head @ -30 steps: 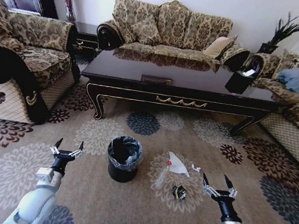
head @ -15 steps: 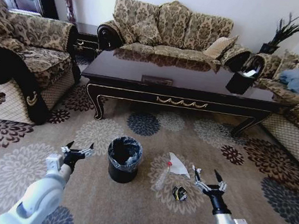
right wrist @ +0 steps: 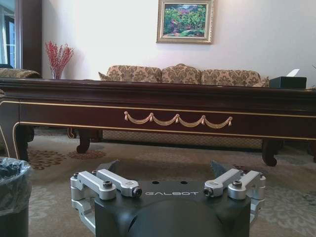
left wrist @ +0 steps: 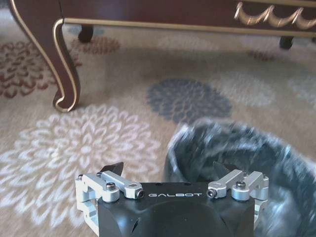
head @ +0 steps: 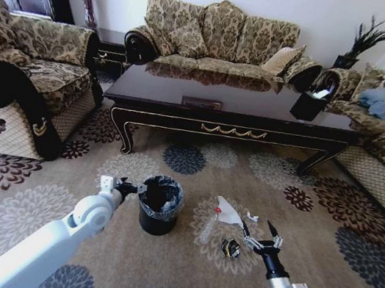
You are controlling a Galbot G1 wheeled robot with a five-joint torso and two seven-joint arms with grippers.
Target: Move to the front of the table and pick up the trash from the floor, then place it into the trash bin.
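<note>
Presently your right gripper (head: 259, 238) hangs wide open, holding nothing, beside the wrapper (head: 231, 248) on the carpet (head: 7, 223); sheet (head: 228, 211) and bottle (head: 208, 226) lie alongside. Your left gripper (head: 132, 187), also open, reaches to the bin (head: 159, 204), presumably steadying it.

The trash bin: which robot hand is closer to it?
Left. The left gripper is right beside the trash bin rim; the right gripper is farther off, by the dark wrapper.
</note>
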